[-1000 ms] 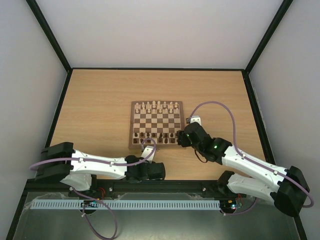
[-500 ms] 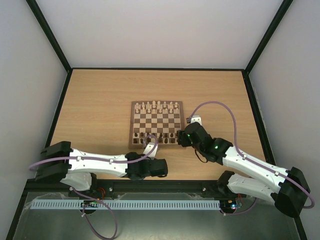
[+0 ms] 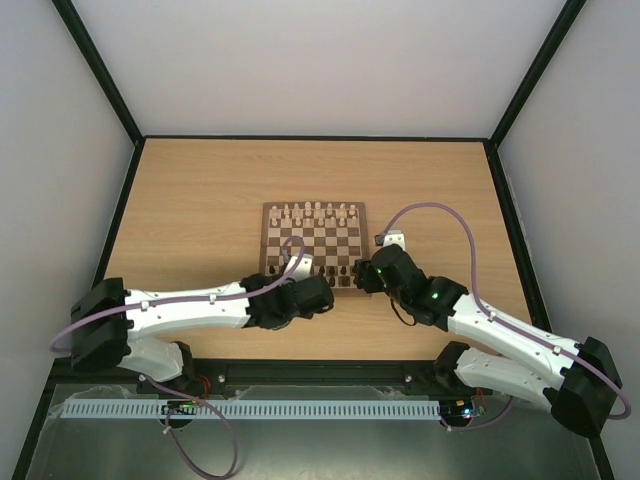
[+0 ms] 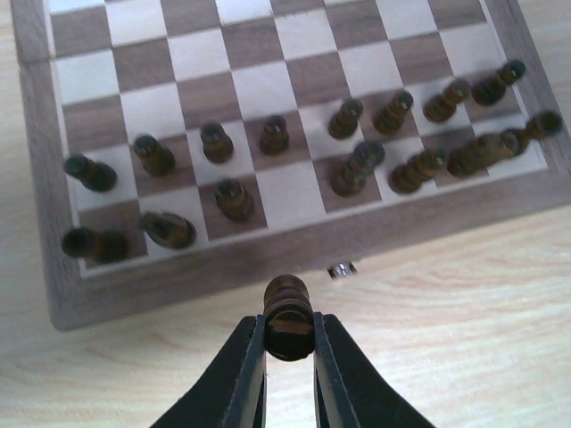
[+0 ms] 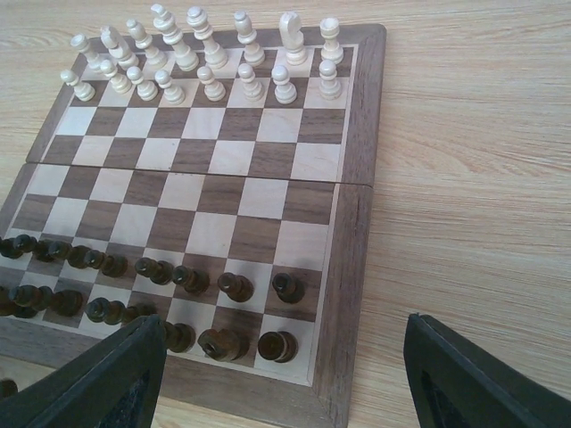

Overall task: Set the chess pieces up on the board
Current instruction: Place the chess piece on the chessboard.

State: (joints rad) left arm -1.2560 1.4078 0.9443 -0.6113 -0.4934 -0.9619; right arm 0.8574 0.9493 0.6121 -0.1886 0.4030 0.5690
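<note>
Dark brown chess piece [image 4: 287,312] sits pinched in the narrow-set left gripper [image 4: 287,343], at the near border of the board [image 4: 178,290]; the right gripper [image 5: 284,366] stands wide, holding nothing

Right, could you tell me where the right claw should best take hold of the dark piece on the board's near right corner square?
Pinch its head from straight above. The corner piece stands upright, with a neighbour close on its left and a second-row piece just beyond; only the border side is free, so a low sideways approach would likely knock them.
</note>
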